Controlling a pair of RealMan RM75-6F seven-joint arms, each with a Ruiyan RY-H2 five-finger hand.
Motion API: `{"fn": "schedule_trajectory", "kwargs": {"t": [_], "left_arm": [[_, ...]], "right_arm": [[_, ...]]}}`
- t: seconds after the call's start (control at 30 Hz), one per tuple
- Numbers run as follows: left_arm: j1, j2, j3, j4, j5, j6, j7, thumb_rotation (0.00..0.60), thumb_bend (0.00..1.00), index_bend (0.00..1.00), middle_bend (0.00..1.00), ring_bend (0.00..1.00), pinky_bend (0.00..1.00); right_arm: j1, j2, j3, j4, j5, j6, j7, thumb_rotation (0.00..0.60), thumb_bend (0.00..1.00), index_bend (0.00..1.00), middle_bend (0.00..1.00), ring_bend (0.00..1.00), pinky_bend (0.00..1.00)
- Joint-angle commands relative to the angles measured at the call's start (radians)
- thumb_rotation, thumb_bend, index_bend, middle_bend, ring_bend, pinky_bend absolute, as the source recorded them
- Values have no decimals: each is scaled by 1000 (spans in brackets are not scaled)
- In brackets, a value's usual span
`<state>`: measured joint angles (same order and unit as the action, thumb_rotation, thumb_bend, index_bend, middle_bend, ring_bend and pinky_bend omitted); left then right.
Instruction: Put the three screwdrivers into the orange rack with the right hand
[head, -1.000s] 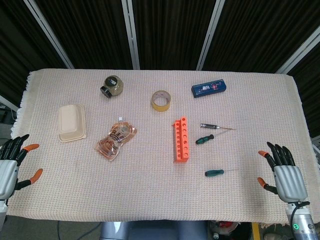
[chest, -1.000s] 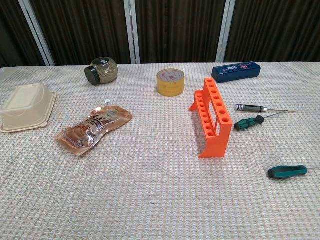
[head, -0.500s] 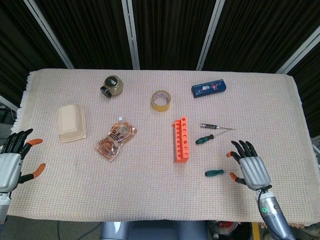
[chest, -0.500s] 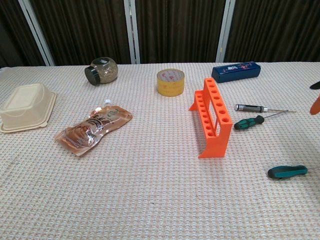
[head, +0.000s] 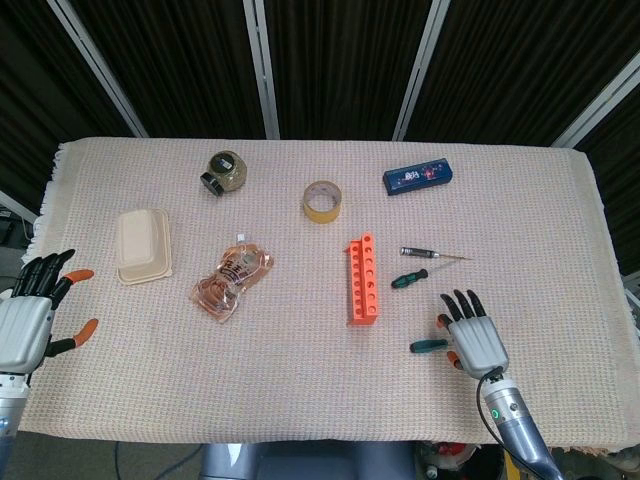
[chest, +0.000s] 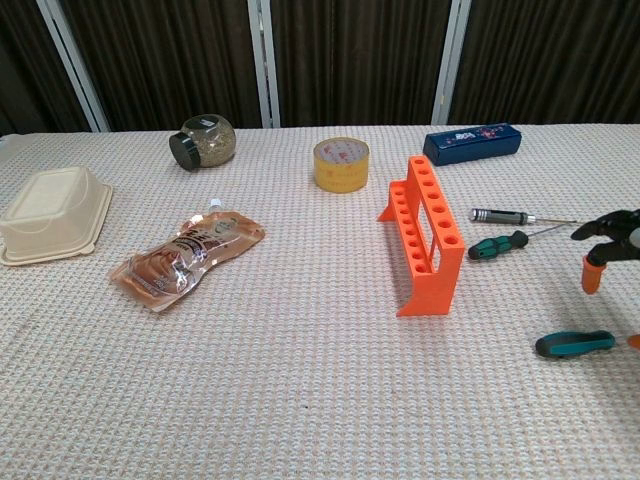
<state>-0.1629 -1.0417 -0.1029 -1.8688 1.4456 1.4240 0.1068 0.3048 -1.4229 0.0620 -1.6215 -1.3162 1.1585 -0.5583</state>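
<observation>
Overhead, a table covered by a beige woven cloth (head: 520, 200) is seen, with dark curtains behind it. Near the middle stands the orange rack (head: 363, 279), upright, its row of holes empty. At the left lie a cream lidded container (head: 142, 245) and a clear snack pouch (head: 231, 279); toward the back are a roll of yellow tape (head: 322, 200), a dark-lidded jar (head: 225, 171) and a blue box (head: 420, 177).

All three screwdrivers are on the cloth to the right of the rack, none yet placed. A thin black-handled screwdriver (head: 432, 254) is farthest back, a green-and-black screwdriver (head: 408, 279) is just in front of it, and a short teal-handled screwdriver (head: 428, 346) is nearest the front edge.

The right hand (head: 472, 337) has been brought in from the table's right edge over the last second and is now just beside the teal handle, fingers spread, nothing held. In the chest view it appears raised a little above the cloth. Contact with the handle cannot be confirmed. This is judged to be the approach to the first pick-up, with the nearest screwdriver as the likely target.

The left hand (head: 35, 317) is kept off the left edge, fingers apart and empty, well away from the work.
</observation>
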Motion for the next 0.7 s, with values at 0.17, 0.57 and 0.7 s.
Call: {"fn": "schedule_trajectory", "kwargs": {"t": [0.17, 0.57, 0.7], "left_arm": [[-8, -2, -5, 5, -8, -6, 1, 600, 265, 251, 37, 16, 0], [-16, -12, -4, 34, -24, -18, -25, 600, 266, 252, 35, 13, 0], [-17, -14, -4, 45, -30, -20, -35, 600, 265, 252, 34, 13, 0]], "right_arm": [[22, -46, -28, 26, 22, -17, -106, 600, 225, 406, 102, 0, 0], [66, -97, -29, 22, 86, -57, -207, 600, 263, 444, 113, 0, 0], [75, -109, -25, 27, 107, -57, -224, 600, 262, 447, 114, 0, 0]]}}
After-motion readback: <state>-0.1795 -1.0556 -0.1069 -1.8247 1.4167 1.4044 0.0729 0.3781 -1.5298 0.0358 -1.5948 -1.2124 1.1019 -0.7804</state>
